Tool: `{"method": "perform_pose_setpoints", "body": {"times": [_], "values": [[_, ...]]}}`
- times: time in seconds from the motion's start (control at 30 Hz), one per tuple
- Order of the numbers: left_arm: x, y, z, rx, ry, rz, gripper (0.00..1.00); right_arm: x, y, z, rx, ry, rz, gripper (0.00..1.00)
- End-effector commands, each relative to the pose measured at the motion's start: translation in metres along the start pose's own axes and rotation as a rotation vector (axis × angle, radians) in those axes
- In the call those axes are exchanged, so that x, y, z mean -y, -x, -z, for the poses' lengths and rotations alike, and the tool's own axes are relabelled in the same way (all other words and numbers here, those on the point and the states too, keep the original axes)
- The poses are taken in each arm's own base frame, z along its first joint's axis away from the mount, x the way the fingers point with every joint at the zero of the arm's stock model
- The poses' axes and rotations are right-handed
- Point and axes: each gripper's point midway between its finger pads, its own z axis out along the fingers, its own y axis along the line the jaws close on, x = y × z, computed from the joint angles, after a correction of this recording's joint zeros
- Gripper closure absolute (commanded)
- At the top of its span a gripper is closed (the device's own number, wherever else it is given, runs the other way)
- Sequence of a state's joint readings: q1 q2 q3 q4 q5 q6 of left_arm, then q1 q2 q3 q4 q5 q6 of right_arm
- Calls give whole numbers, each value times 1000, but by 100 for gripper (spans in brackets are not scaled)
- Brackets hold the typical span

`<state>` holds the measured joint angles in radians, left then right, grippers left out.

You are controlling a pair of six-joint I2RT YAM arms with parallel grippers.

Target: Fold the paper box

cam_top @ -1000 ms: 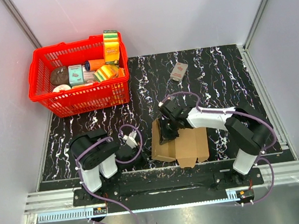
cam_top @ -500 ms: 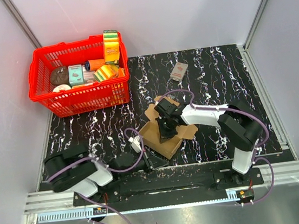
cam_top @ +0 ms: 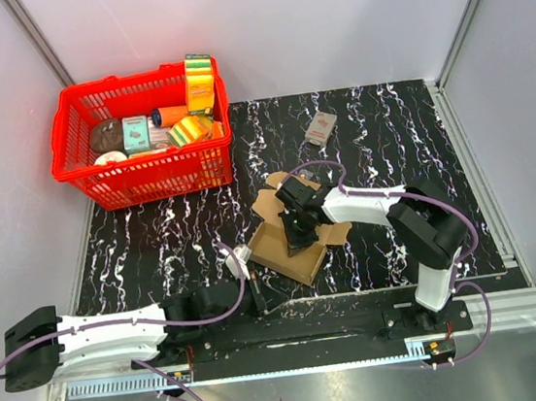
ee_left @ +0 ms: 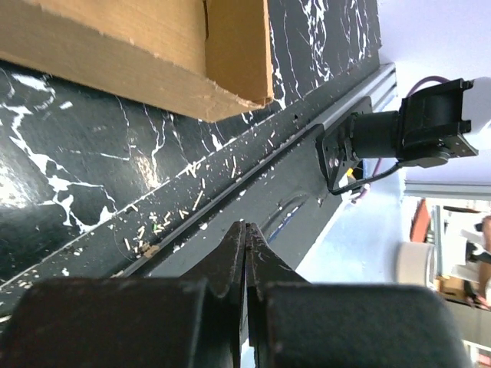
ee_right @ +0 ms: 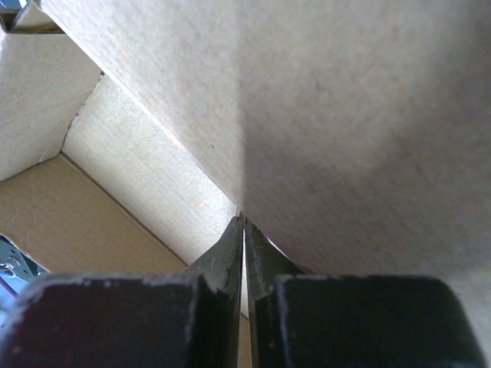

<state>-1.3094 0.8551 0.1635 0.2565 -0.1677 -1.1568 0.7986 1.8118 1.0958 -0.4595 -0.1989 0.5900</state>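
Note:
The paper box [cam_top: 279,248] is plain brown cardboard lying skewed on the black marbled table, with a loose flap sticking up at its far corner. My right gripper [cam_top: 296,228] reaches down into it. In the right wrist view this gripper [ee_right: 243,218] is shut, its tips pressed on a crease between two cardboard panels [ee_right: 345,115]. My left gripper [cam_top: 257,292] lies low by the table's near edge, just short of the box's near-left corner. In the left wrist view it [ee_left: 245,226] is shut with nothing in it, and the box corner [ee_left: 192,46] is above it.
A red basket [cam_top: 79,175] full of groceries stands at the back left. A small grey-and-red packet [cam_top: 320,128] lies at the back centre. A metal rail [cam_top: 292,320] runs along the near edge, with cardboard crumbs [ee_left: 184,207] beside it. The left arm [cam_top: 99,334] stretches out to the left.
The box turned counter-clockwise and slid left with the right gripper, one flap now raised. The left arm dropped low and stretched out left, its gripper moving towards the near edge.

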Motion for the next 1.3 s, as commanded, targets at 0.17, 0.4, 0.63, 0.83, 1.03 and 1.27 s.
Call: {"method": "perform_pose_setpoints", "body": {"times": [0.17, 0.4, 0.63, 0.83, 1.03, 1.27], "values": [[-3, 24, 6, 59, 149, -123, 100, 4, 3, 15, 71, -59, 61, 93], [-9, 25, 8, 72, 160, -112, 100, 14, -10, 21, 149, -92, 161, 90], [-17, 34, 18, 118, 191, -110, 100, 15, -11, 27, 244, -154, 242, 89], [-25, 33, 22, 121, 211, -104, 100, 36, -16, 27, 244, -283, 205, 89], [-31, 32, 22, 123, 222, -101, 100, 53, -22, 31, 260, -371, 143, 90], [-36, 31, 21, 121, 247, -109, 100, 81, -26, 44, 307, -510, 20, 90]]}}
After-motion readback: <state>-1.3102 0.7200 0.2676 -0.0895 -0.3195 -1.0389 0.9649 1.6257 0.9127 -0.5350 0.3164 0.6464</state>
